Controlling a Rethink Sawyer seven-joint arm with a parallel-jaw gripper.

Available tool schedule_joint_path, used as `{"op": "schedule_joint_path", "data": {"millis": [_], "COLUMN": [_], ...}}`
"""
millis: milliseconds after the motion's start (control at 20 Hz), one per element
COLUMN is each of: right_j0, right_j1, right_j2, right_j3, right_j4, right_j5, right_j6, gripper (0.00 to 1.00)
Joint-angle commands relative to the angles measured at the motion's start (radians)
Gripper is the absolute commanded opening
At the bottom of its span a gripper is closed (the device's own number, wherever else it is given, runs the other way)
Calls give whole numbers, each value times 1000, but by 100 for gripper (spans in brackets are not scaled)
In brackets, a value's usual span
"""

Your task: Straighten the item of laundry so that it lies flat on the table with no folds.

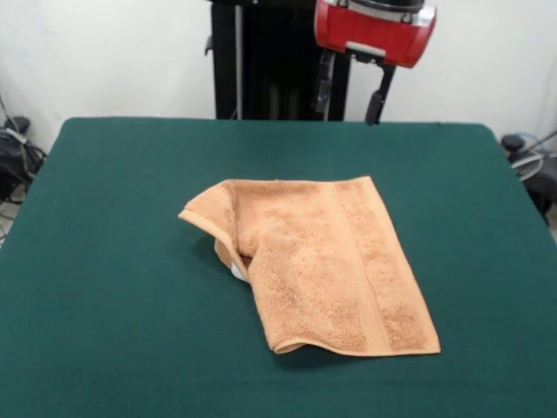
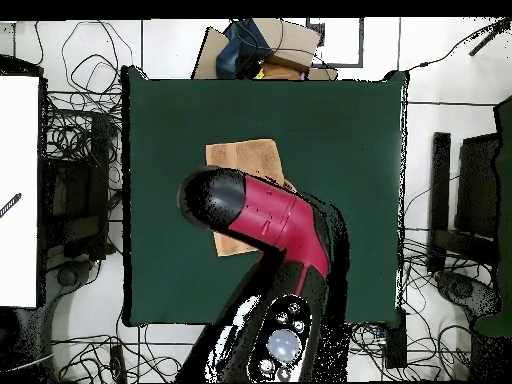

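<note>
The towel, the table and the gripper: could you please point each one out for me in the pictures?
towel (image 1: 326, 261): front view, on its flat terry middle.
table (image 1: 113, 287): front view, on bare green surface beside the towel.
gripper (image 1: 350, 103): front view, between the two dark fingertips hanging under the red arm.

We count one towel, lying near the middle of the one green table; on the towel we can make out one woven band stripe, running along its right side in the front view, and one folded-over corner on the towel's left side. We count one red and black arm, which in the overhead view hangs over the towel and hides part of it. Beyond the table's far edge in the front view we see two dark prongs hanging under the arm's red head, and one black pedestal behind them
</note>
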Motion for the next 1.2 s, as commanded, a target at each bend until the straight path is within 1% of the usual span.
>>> {"op": "schedule_joint_path", "data": {"millis": [50,450,650,1050,1200], "right_j0": [-61,-90,-104,-101,-101], "right_j1": [101,198,231,260,252], "right_j2": [140,172,198,200,199], "right_j3": [68,13,21,3,11], "right_j4": [41,45,57,61,61], "right_j5": [-91,-150,-192,-204,-203], "right_j6": [200,183,183,202,203], "gripper": [100,100,100,100,100]}}
